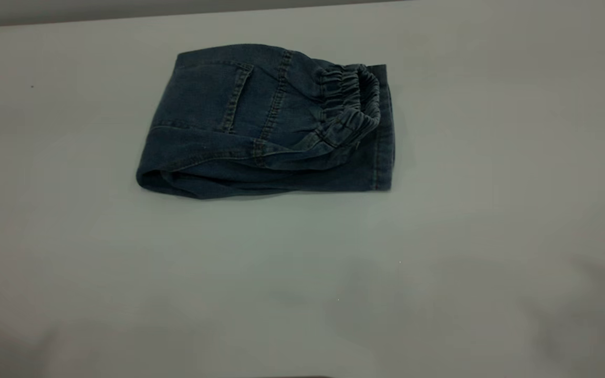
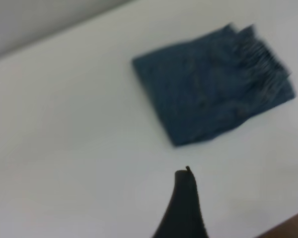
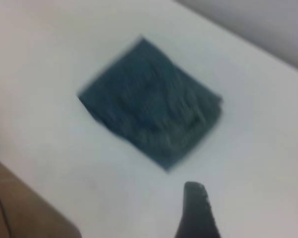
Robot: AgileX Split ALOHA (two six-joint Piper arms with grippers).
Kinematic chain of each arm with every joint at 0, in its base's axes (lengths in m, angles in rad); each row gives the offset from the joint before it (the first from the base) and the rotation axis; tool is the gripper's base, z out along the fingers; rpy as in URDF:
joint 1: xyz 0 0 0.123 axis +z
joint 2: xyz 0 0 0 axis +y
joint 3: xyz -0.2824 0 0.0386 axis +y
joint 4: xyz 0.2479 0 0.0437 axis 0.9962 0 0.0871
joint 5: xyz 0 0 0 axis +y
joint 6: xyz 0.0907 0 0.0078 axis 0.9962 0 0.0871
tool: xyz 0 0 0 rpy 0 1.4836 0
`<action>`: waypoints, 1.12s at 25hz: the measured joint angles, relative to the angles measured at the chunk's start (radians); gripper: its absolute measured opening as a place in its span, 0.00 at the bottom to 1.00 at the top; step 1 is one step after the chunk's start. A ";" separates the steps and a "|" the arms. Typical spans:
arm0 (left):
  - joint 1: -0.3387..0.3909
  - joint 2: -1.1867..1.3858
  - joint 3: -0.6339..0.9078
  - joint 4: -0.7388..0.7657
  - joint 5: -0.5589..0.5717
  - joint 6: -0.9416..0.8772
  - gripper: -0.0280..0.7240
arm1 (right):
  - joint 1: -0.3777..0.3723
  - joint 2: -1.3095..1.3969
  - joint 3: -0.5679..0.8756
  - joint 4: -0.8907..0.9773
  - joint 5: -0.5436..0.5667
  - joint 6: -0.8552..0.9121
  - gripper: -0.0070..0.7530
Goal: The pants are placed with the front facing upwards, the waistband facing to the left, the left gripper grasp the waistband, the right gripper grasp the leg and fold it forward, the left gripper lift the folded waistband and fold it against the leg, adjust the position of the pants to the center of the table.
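Note:
The pants (image 1: 266,126) lie folded into a compact blue denim bundle on the table (image 1: 302,283), a little behind its middle. The gathered waistband (image 1: 350,102) lies on top at the bundle's right end, over the leg hem. No gripper touches the pants and neither arm shows in the exterior view. In the left wrist view the left gripper (image 2: 238,198) hangs over bare table short of the pants (image 2: 208,84), with only one black finger (image 2: 185,208) showing. The right gripper (image 3: 248,203) likewise hovers apart from the pants (image 3: 149,104), one finger (image 3: 196,213) showing. Both stand open and hold nothing.
The table's edge with a brown floor beyond it (image 2: 293,228) shows near the left gripper, and the same brown floor (image 3: 20,208) shows near the right gripper. A grey wall (image 1: 71,10) runs behind the table's far edge.

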 joint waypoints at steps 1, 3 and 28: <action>0.000 -0.022 0.027 0.024 0.000 -0.027 0.78 | 0.000 -0.064 0.079 -0.011 -0.003 0.014 0.56; 0.000 -0.069 0.098 0.067 0.000 -0.089 0.78 | 0.000 -0.187 0.226 -0.026 -0.030 0.044 0.56; 0.000 -0.510 0.764 0.141 -0.055 -0.204 0.78 | 0.000 -0.819 0.978 -0.087 -0.157 0.241 0.56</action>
